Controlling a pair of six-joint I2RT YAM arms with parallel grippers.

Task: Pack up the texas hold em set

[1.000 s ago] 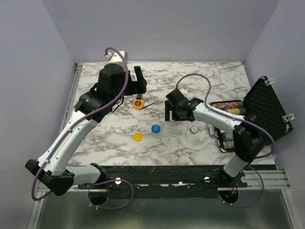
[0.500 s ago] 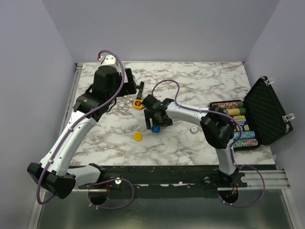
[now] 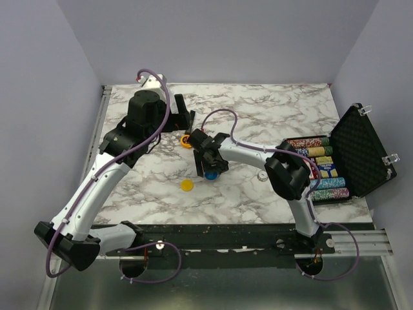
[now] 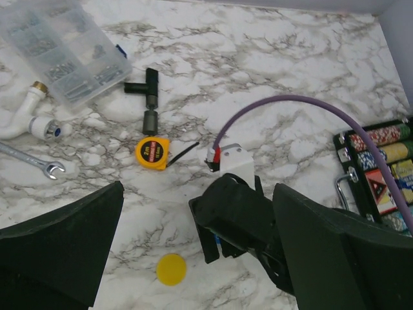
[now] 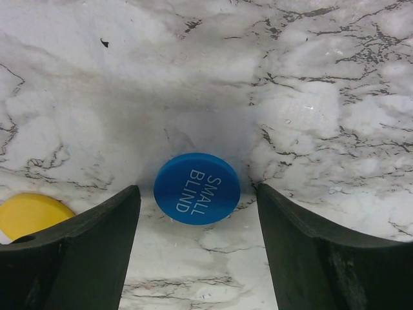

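far left there's the clear box (image 4: 64,55) of small parts, with a white pipe bit (image 4: 29,116) and a wrench (image 4: 29,161) just below it. the left claw (image 3: 186,113) hangs over the back of the table (image 3: 271,103), jaws spread wide and nothing between them. next over is a black T-fitting (image 4: 150,97), and just below it the tape measure (image 4: 152,152) with a bit of tape poking out. the yellow disc (image 3: 186,185) lies flat on the marble nearer the arms, on its own. just right of it is the blue disc (image 5: 197,188), the one marked SMALL BLIND, also flat on the table. the right claw (image 3: 208,166) is down right over it with a finger on each side, jaws apart. there's a sliver of marble showing between each finger and the disc, so it's straddling, not pinching. a bit further right a small white disc (image 3: 262,175) sits by itself. then at the right edge there's the case (image 3: 364,145), open, foam lid leaning back to the right. the chip rows (image 3: 322,187) are in the tray with a red box (image 4: 386,197) tucked between them
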